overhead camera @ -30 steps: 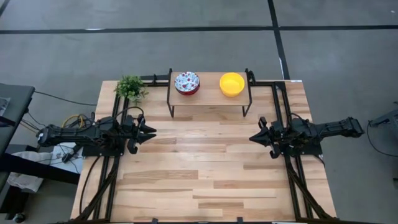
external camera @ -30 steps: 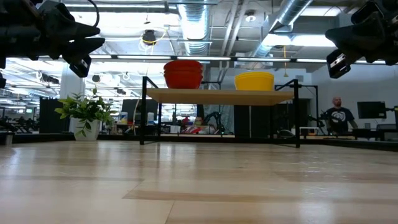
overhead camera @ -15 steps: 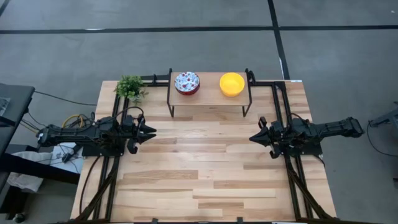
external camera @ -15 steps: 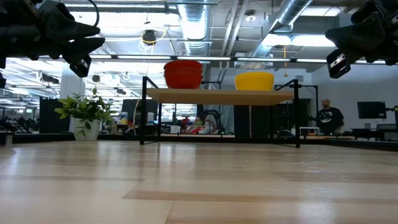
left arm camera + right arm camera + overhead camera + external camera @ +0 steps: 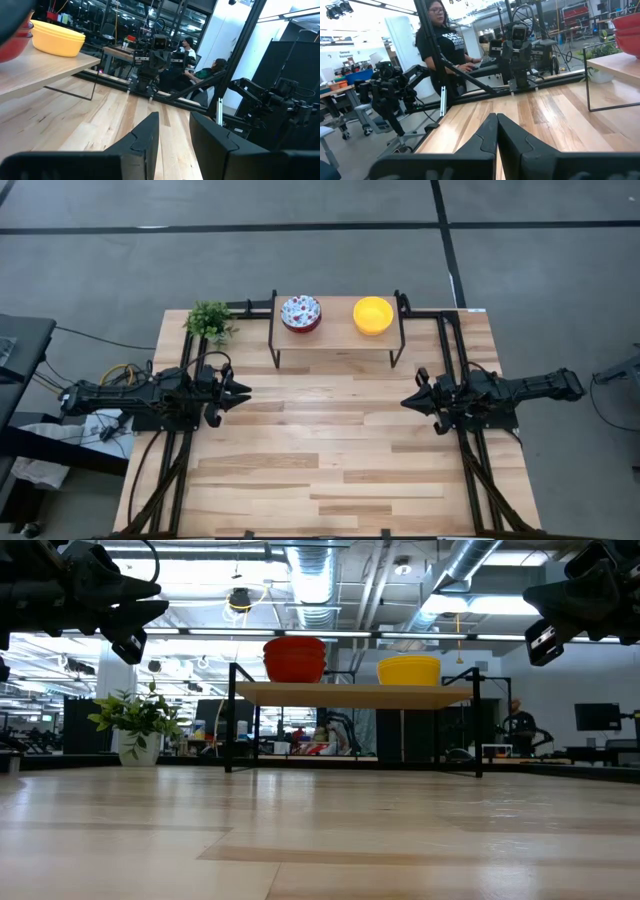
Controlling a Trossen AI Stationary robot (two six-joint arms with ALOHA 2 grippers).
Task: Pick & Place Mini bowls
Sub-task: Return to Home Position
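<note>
Two stacks of mini bowls stand on their bases on a small wooden shelf at the table's far edge. One is white inside with red and blue specks and red outside. The other is plain yellow. My left gripper hovers level over the table's left side, open, with nothing between its fingers. My right gripper hovers level over the right side, shut and empty. Both point toward the table's middle, well short of the shelf.
A small green plant stands at the far left corner beside the shelf. The shelf rests on thin black metal legs. Bare wooden tabletop stretches between the two arms. People sit and stand in the room beyond the table.
Both arms and both stacks of bowls have kept still. Only a person in the room far behind the table has walked a little toward the left.
</note>
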